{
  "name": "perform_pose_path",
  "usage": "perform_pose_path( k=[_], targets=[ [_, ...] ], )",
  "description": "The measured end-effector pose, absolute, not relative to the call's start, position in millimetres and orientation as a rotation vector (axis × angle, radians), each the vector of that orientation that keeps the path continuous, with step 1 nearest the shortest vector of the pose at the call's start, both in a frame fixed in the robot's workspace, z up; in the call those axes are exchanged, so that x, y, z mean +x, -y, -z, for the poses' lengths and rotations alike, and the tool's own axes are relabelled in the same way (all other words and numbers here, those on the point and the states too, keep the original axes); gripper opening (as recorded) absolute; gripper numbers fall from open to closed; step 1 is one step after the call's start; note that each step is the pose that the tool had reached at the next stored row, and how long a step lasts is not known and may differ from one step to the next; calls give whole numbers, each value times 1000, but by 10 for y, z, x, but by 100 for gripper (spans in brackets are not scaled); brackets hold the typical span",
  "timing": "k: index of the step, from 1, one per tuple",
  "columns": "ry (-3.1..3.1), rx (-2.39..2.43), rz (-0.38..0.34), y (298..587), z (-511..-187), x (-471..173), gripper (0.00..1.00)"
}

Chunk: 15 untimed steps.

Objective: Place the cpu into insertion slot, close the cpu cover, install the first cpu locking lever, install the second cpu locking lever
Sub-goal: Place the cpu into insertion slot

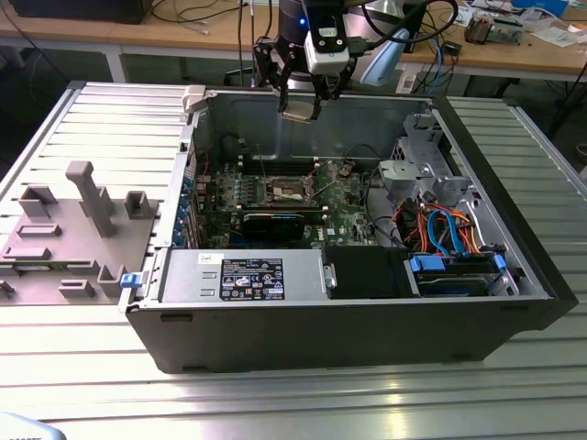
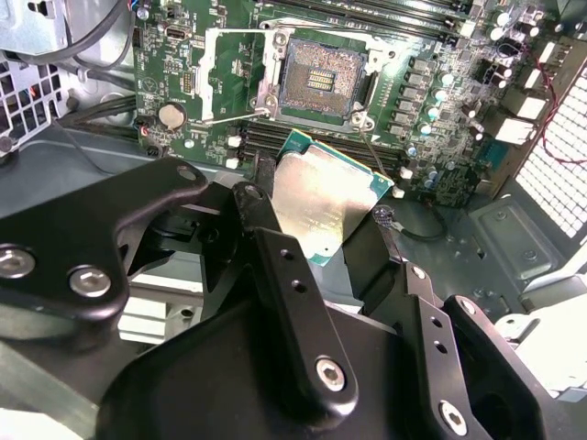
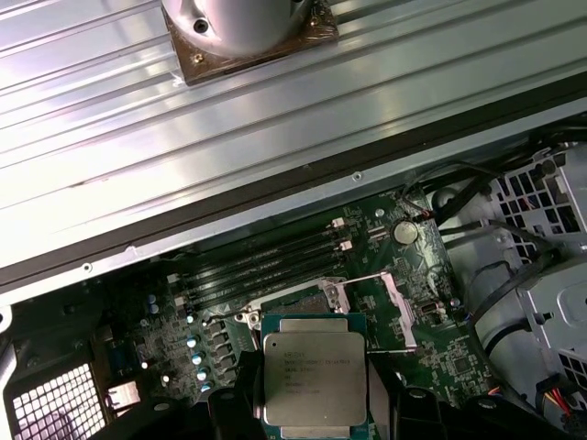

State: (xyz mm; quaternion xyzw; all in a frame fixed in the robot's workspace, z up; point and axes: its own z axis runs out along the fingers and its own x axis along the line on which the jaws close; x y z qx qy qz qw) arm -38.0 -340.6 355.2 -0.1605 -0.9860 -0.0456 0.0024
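I see an open dark grey metal computer case (image 1: 321, 321) with a green motherboard (image 1: 347, 197) inside. My black gripper (image 1: 300, 103) hangs above it, clamped on opposite edges of the small silvery square cpu (image 3: 315, 376), over the uncovered silver-rimmed insertion slot (image 2: 323, 78). The chip looks light, stiff and probably delicate underneath, so I judge the edges the safest hold.

1. The cpu (image 3: 315, 380) shows me a brushed, pale silvery metal top, softly reflective.
2. The insertion slot (image 2: 323, 78) has a bright metal rim around a dark, grainy centre.
3. The cpu cover (image 3: 400, 298) is thin bare metal, shiny.
4. On the gripper (image 2: 321, 213) I see matt black fingers (image 2: 289, 284) with glossy screw heads.
5. The table (image 1: 275, 403) is ribbed metal, glaring under the lights.
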Motion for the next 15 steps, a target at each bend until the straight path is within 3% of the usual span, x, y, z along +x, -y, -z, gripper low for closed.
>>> perform_pose_path(
  k=[15],
  targets=[
    [3091, -517, 143, 3407, -3552, -380, 55]
  ],
)
